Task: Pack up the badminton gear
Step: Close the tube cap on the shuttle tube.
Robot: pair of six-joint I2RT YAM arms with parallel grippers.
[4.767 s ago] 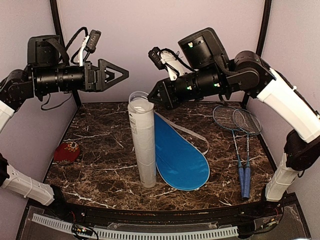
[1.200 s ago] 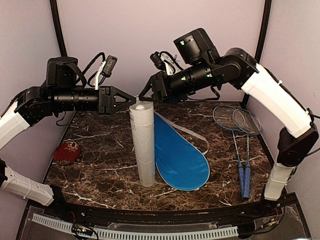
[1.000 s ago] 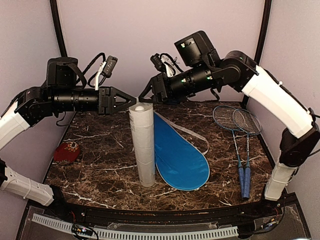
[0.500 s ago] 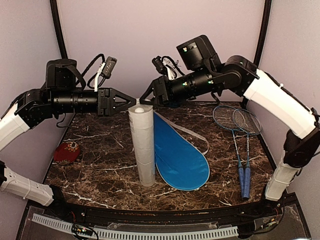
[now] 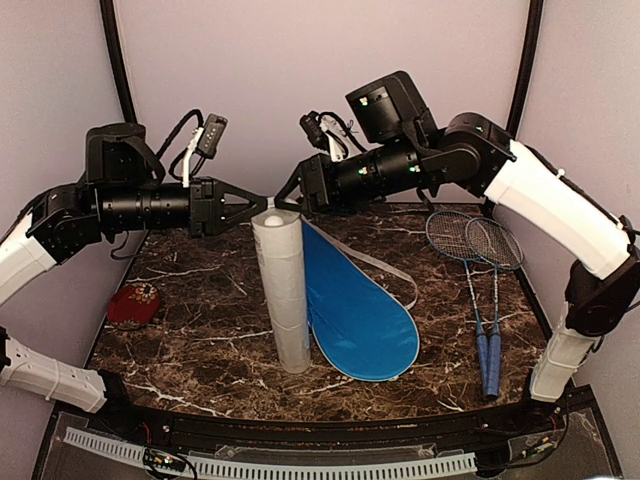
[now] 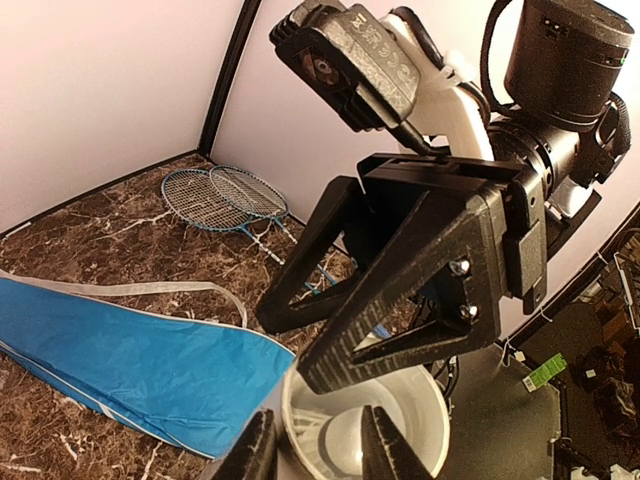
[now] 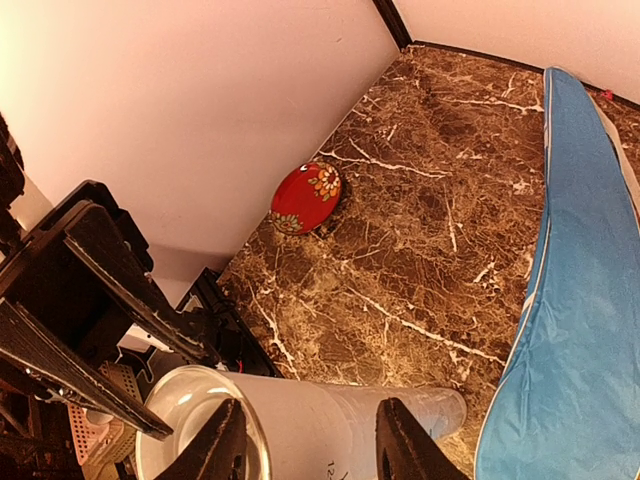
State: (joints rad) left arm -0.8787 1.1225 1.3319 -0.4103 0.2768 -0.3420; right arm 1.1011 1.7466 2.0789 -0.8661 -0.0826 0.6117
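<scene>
Standing upright near the middle of the dark brown, white-veined marble tabletop (image 5: pixel 200 260) is the long white cylindrical tube (image 5: pixel 282 300), smooth-sided and open at the top. A small white feathered shuttlecock (image 6: pixel 340 432) sits just inside its mouth.

The left gripper (image 5: pixel 262 203) reaches in level from 9 o'clock, its black triangular fingers meeting the tube's rim. In the left wrist view the two fingertips stand apart, with the near wall of the rim between them. Whether they press on that wall cannot be told. The right gripper (image 5: pixel 285 197) comes in from 2 o'clock and hangs just above the tube's mouth. Its skeletal black fingers are spread, with the tube's rim between them.

Just beside the tube at its 3 o'clock lies the big blue racket-shaped fabric cover (image 5: pixel 362 315). It is flat and matte, with its broad rounded end toward 5 o'clock, its narrow end toward 12, and a pale strap looping off its far edge. Well apart, at the table's 3 o'clock edge, two thin rackets (image 5: pixel 468 240) lie side by side. Their fine strung oval heads overlap toward 12 and their blue handles point to 6. A small red oval object (image 5: pixel 134 303) with a flower pattern rests at 9 o'clock by the wall.
</scene>
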